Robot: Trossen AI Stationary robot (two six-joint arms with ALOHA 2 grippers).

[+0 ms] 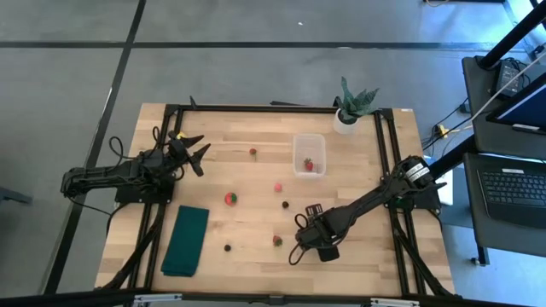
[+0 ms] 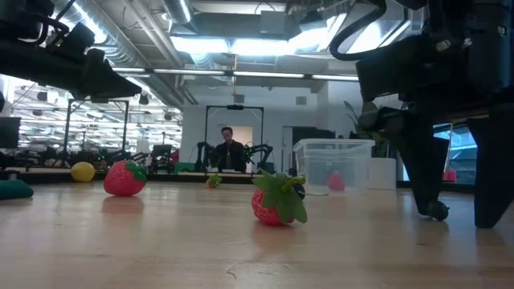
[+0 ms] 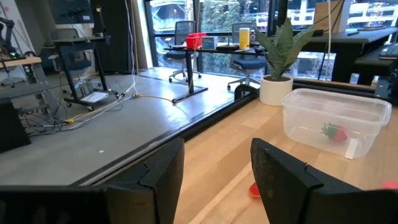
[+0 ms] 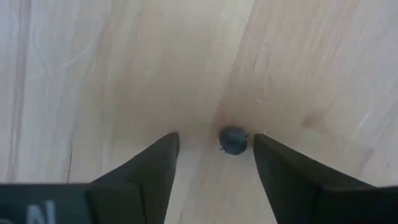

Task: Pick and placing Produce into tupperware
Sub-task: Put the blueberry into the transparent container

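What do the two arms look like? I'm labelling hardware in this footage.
Both are dark, near-black jointed arms with black cables looping beside their links. Each ends in a two-finger tool: the left tool and the right tool, with flat, dark, matte wedge-shaped fingers. The right arm carries a pale band near its base.

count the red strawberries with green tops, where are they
4: one inside the tupperware at, one far-side near, one mid-table, one near the right gripper at. Others may be hidden.

One clear tub [image 1: 309,154]; one potted plant [image 1: 351,107]; one green cloth [image 1: 187,240]; nine small fruit pieces, one of them inside the tub.
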